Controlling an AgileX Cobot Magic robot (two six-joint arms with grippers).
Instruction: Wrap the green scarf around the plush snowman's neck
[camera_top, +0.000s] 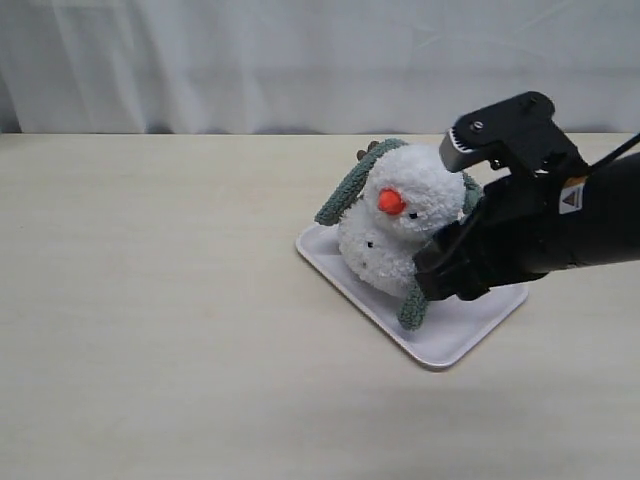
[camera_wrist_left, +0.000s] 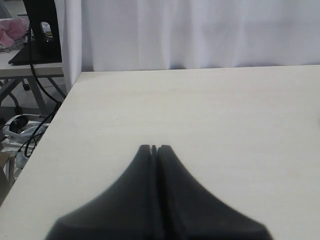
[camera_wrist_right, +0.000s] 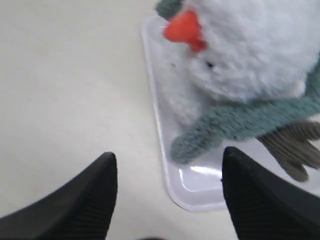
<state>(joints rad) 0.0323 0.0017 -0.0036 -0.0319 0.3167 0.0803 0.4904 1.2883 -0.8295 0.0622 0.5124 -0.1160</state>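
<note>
1. Exterior: we see plush snowman (camera_top: 395, 230) on white tray (camera_top: 470, 335), mid-surface (camera_top: 150, 320); green scarf (camera_top: 340, 195) looped round it, ends at 10 and 6 o'clock.
2. Left wrist: left gripper (camera_wrist_left: 154, 148) fingers (camera_wrist_left: 172, 200) together, nothing held.
3. Right wrist: right gripper (camera_wrist_right: 167, 155) fingers apart, empty; scarf end lies on tray just ahead of them.

There was one plush snowman (camera_top: 405, 215), one green scarf (camera_top: 342, 198), one white tray (camera_top: 470, 330) and one table (camera_top: 150, 300); two grippers were counted, the left gripper (camera_wrist_left: 154, 148) and the right gripper (camera_wrist_right: 168, 152).
</note>
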